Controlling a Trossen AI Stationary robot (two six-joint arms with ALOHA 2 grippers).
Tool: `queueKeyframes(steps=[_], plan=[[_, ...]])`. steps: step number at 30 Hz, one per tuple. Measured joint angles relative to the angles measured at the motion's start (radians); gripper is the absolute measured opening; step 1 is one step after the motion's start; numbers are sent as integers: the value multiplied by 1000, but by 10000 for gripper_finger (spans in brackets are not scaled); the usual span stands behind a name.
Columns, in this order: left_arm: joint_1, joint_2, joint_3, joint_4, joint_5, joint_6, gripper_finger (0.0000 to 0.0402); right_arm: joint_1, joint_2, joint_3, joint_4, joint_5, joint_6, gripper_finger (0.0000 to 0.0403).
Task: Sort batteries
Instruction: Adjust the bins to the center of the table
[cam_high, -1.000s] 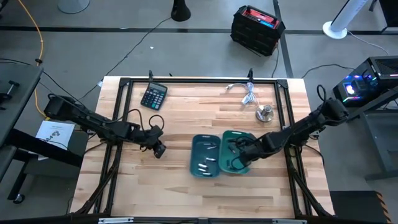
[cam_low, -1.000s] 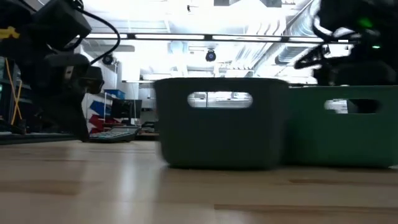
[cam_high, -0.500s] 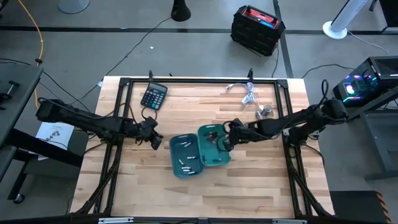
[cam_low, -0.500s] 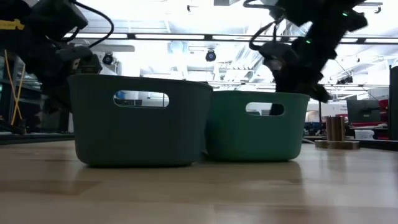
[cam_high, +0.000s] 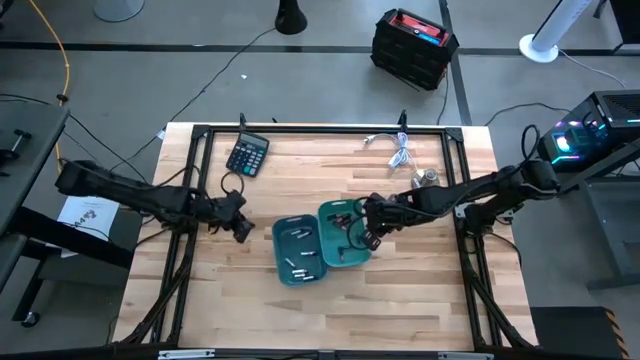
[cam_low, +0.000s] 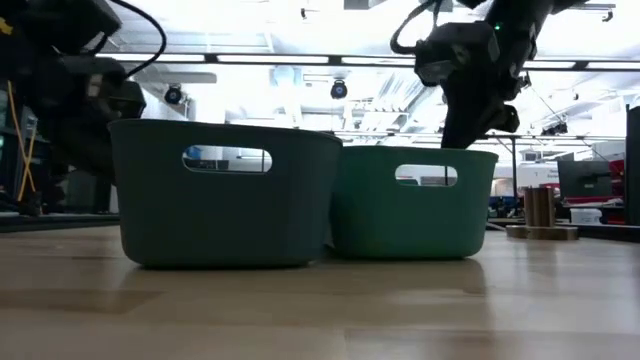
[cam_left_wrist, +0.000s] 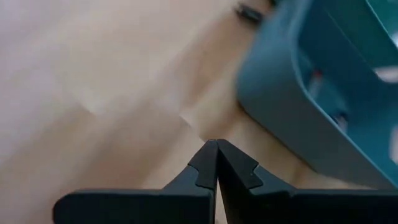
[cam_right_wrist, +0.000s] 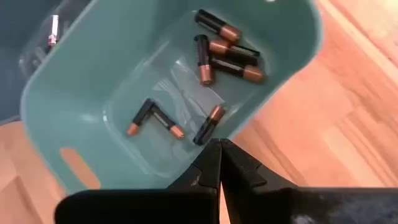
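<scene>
Two bins stand side by side on the table: a dark blue bin (cam_high: 297, 250) (cam_low: 225, 195) with silvery-light batteries (cam_high: 300, 262) lying in it, and a green bin (cam_high: 343, 235) (cam_right_wrist: 155, 93) with several dark, copper-ended batteries (cam_right_wrist: 221, 53) on its floor. My right gripper (cam_high: 365, 238) (cam_right_wrist: 219, 155) is shut and hangs over the green bin's right rim. My left gripper (cam_high: 240, 228) (cam_left_wrist: 216, 155) is shut too, low over bare wood just left of the blue bin (cam_left_wrist: 311, 106) and apart from it. My right gripper's shut fingertips come down from above at the green bin's rim (cam_right_wrist: 249, 124) on its right side. Whether they touch the rim, I cannot tell. My left gripper touches nothing.
A black calculator (cam_high: 247, 155) lies at the far left of the table and a white coiled cable (cam_high: 397, 150) at the far edge. A small metal cylinder (cam_high: 426, 180) (cam_low: 540, 210) stands right of the bins. Bare wood lies along the near edge.
Both bins have slid together toward the table's left and stand upright as before. My right gripper went left with them, then drew back slightly toward the near edge. My left gripper has backed off toward the left edge.
</scene>
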Motion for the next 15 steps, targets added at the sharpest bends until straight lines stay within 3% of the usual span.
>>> queueKeyframes(steps=[8,15], plan=[[-247,191,0,303,-39,-180,0,-13,0,0,-4,-13,-92,0],[-337,447,0,538,-56,-345,0,-110,2,-93,21,-54,-93,0]])
